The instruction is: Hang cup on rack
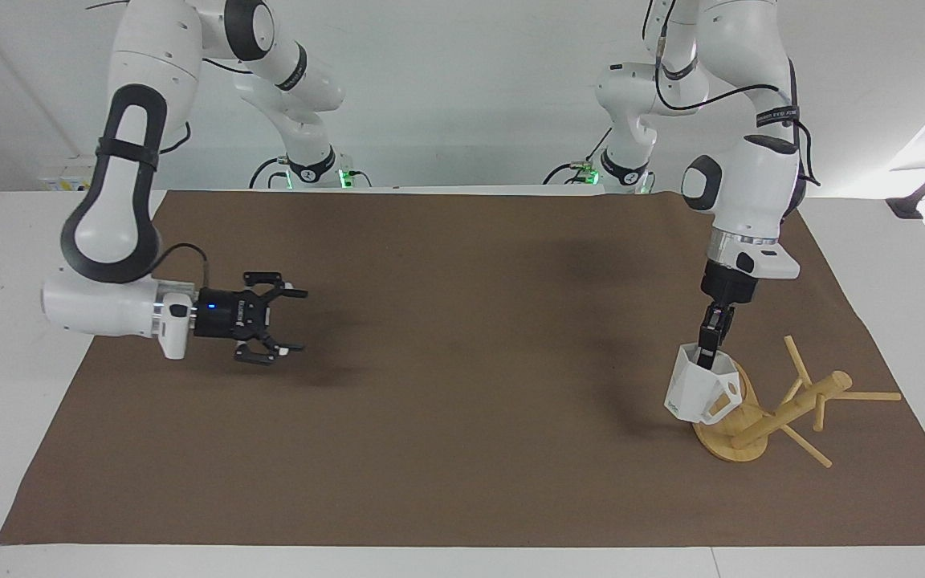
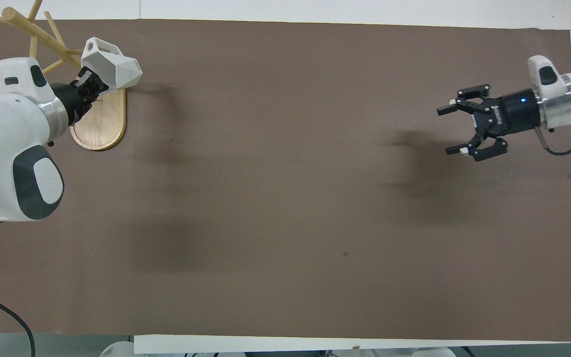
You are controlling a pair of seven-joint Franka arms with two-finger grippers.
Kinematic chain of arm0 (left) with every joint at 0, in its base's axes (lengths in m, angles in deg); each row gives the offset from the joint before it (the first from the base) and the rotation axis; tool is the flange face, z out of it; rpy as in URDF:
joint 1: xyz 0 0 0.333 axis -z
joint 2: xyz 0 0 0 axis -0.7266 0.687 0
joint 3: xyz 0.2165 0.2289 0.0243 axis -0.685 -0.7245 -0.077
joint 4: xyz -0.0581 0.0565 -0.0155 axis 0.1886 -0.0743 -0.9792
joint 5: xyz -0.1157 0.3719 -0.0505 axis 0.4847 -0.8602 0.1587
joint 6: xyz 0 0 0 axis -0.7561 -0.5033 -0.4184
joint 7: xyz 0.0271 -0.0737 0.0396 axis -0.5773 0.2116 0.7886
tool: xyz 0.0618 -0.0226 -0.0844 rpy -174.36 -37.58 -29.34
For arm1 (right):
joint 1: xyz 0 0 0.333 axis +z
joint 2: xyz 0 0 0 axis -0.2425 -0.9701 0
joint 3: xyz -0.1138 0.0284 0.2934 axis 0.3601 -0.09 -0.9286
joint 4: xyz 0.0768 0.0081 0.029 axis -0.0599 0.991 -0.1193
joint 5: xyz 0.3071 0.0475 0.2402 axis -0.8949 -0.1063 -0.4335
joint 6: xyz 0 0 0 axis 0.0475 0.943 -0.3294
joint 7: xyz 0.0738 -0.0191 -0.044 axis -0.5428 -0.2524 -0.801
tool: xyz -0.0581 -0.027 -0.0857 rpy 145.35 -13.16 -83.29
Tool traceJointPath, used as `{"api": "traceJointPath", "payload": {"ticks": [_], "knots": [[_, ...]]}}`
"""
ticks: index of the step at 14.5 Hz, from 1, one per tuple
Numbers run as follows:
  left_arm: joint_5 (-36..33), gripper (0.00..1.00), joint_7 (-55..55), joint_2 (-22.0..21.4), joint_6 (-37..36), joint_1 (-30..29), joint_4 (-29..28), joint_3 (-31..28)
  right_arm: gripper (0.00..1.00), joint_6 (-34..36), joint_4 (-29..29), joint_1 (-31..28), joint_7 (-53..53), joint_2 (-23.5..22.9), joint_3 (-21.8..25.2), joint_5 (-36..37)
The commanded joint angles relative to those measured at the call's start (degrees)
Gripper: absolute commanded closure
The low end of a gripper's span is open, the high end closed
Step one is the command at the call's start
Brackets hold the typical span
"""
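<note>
The white faceted cup (image 1: 699, 393) hangs from my left gripper (image 1: 707, 345), which is shut on its rim. The cup is in the air over the rack's oval bamboo base (image 1: 739, 451), close beside the post (image 1: 792, 408), with its handle turned toward the post. The rack stands at the left arm's end of the table, its thin pegs sticking out near the top. In the overhead view the cup (image 2: 112, 69) and left gripper (image 2: 87, 84) cover part of the base (image 2: 102, 129). My right gripper (image 1: 299, 320) is open and empty, well above the mat at the right arm's end; it also shows in the overhead view (image 2: 446, 129).
A brown mat (image 1: 462, 417) covers most of the white table (image 1: 29, 321). A black clamp-like fixture (image 1: 912, 201) sits on the table edge past the left arm's end of the mat.
</note>
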Motion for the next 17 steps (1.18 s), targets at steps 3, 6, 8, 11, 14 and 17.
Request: {"api": "traceJointPath", "payload": {"ticks": [3,6,8,11,14,17], "knots": [[3.43,1.00,-0.11,0.13,1.60,-0.99,-0.60,0.65,0.00,-0.73,-1.49,-2.16,24.82,12.87,-0.84,26.10],[4.59,1.00,-0.20,0.57,1.60,-2.48,-0.60,0.65,0.00,-0.20,-5.29,-1.37,36.69,14.98,-0.93,38.34],[4.67,1.00,-0.20,0.84,1.51,-2.66,-0.60,0.65,0.00,1.98,-5.29,-1.37,45.38,17.70,-0.93,40.73],[5.20,1.00,-0.20,1.10,1.60,-2.57,-0.77,0.65,0.00,5.49,-6.08,2.21,61.90,20.95,-2.15,48.89],[6.87,1.00,-0.11,1.54,0.99,-3.10,-0.51,0.65,0.00,9.11,-6.35,6.09,78.43,23.07,-2.16,51.20],[7.05,0.93,0.15,1.72,-0.24,-4.24,-0.60,0.47,0.00,8.94,-8.89,7.23,89.34,22.46,-3.29,51.20]]}}
